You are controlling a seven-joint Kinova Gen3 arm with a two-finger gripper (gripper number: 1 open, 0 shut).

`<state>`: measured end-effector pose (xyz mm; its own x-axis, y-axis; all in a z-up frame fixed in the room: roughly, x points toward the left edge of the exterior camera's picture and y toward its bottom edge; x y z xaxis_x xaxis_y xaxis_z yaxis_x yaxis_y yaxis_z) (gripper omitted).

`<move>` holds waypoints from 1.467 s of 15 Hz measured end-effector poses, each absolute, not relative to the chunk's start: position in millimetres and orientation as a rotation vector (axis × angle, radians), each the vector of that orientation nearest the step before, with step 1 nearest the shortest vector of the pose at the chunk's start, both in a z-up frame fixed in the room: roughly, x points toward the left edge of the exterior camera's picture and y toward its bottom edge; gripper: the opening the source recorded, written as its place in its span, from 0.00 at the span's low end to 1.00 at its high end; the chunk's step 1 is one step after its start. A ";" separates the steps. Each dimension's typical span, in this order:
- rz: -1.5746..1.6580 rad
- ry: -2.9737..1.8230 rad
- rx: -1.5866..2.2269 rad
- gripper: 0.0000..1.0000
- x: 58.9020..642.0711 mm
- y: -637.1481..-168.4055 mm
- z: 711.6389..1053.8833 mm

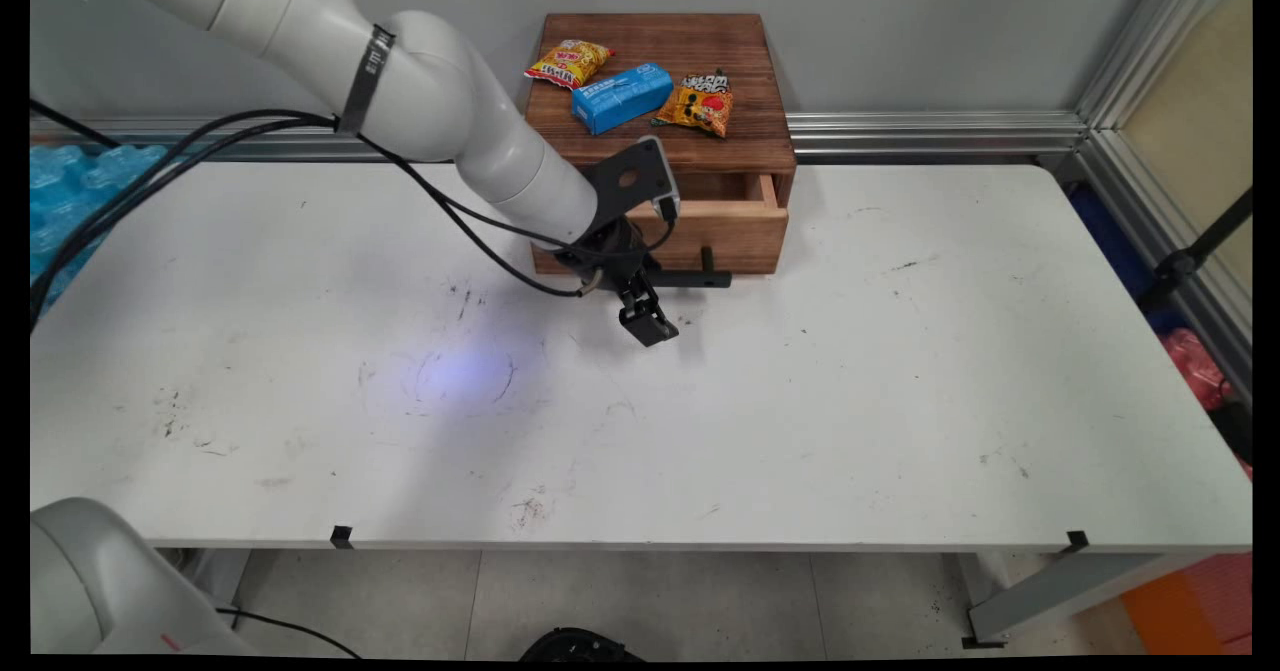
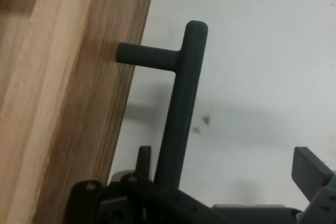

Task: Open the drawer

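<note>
Open hand (image 1: 650, 323) beside drawer handle (image 2: 181, 108); snack lettering unreadable.

— White table (image 1: 800, 431), scuffed with dark marks, black tape tabs at the near edge.
— On it?
— Only a wooden drawer box (image 1: 700, 141), standing at the far edge against the wall, drawer (image 1: 735, 226) pulled slightly open, black T-shaped handle (image 1: 700, 276) reaching out just above the tabletop.
— Anything else resting straight on the white surface?
— Nothing visible.
</note>
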<state>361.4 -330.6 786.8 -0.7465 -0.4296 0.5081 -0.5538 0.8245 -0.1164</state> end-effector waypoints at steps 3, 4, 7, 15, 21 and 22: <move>0.334 -2.541 0.725 1.00 359.4 -318.5 789.5; 0.325 -2.544 0.723 1.00 359.1 -313.9 790.3; 0.299 -2.551 0.720 1.00 358.5 -301.2 792.2; 0.240 -2.565 0.714 1.00 356.6 -274.4 795.1; 0.203 -2.570 0.709 1.00 353.2 -259.3 796.0; 0.198 -2.570 0.708 1.00 352.7 -257.0 795.9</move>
<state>352.7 -257.0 795.9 -0.7597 -0.4483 0.4711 -0.5150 0.8570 -0.0150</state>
